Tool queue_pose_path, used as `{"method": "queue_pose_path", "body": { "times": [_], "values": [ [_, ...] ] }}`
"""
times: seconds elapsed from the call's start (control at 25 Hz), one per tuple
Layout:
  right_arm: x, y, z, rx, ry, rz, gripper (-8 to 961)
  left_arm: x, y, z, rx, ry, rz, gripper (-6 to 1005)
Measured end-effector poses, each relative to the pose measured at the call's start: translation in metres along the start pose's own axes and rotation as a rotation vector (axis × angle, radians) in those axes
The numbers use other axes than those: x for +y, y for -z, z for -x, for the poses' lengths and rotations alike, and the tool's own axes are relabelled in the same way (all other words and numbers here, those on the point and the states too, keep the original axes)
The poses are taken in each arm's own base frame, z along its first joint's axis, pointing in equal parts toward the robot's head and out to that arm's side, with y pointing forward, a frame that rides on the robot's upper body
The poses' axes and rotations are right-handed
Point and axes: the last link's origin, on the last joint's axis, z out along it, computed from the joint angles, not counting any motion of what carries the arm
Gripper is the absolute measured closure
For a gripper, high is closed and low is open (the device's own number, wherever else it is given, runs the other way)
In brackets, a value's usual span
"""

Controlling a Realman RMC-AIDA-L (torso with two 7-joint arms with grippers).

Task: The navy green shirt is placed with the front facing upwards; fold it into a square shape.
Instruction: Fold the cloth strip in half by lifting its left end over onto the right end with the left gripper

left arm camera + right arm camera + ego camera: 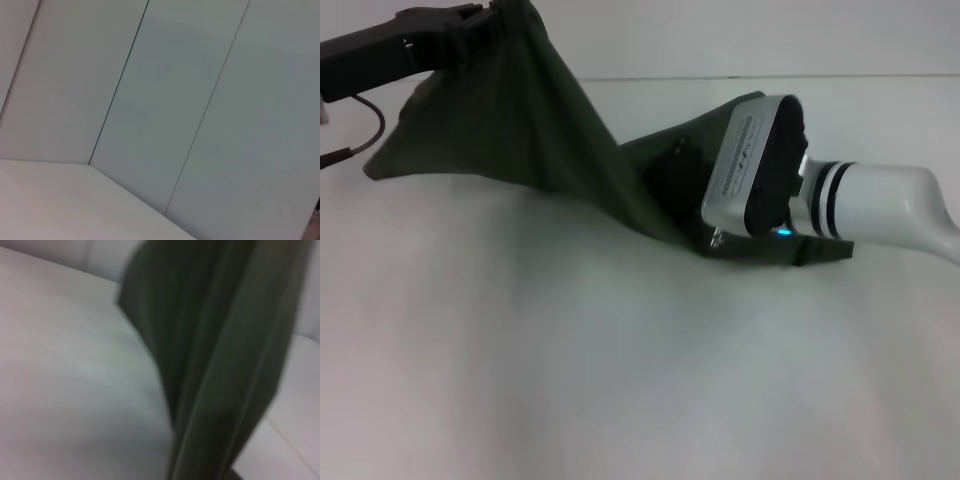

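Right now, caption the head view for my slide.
Left pincer lifts one end of the green shirt off the white table; right arm low at the other.

Navy green shirt [550, 130]: plain dark olive, no lettering showing. Desk [570, 340]: white. Left claw [470, 30]: black. Right arm beside shirt: white, black bands, grey-black wrist housing, small cyan light.
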Motion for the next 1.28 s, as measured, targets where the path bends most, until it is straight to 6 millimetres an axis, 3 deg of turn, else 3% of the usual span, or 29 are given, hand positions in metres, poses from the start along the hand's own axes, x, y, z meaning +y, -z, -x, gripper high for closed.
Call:
{"method": "queue_pose_path", "body": {
  "times": [0.36,0.72,0.88,1.04,1.2,1.28],
  "values": [
    [0.032,0.003,0.007,-0.054,0.007,0.212,954,0.005,-0.007,-0.001,-0.017,-0.014,0.026,893],
    [0.049,0.009,0.016,-0.131,0.014,0.324,953,0.034,-0.045,0.009,-0.150,-0.084,0.172,885],
    [0.051,0.020,0.005,-0.150,-0.037,0.306,952,0.040,-0.057,0.017,-0.207,-0.108,0.191,882],
    [0.032,0.067,-0.026,-0.201,-0.189,0.188,952,0.041,-0.061,0.019,-0.221,-0.111,0.189,878],
    [0.015,0.149,-0.064,-0.221,-0.318,0.007,951,0.041,-0.070,0.021,-0.229,-0.108,0.185,874],
    [0.010,0.195,-0.080,-0.247,-0.373,-0.094,951,0.043,-0.087,0.025,-0.248,-0.109,0.176,872]
  ]
}}
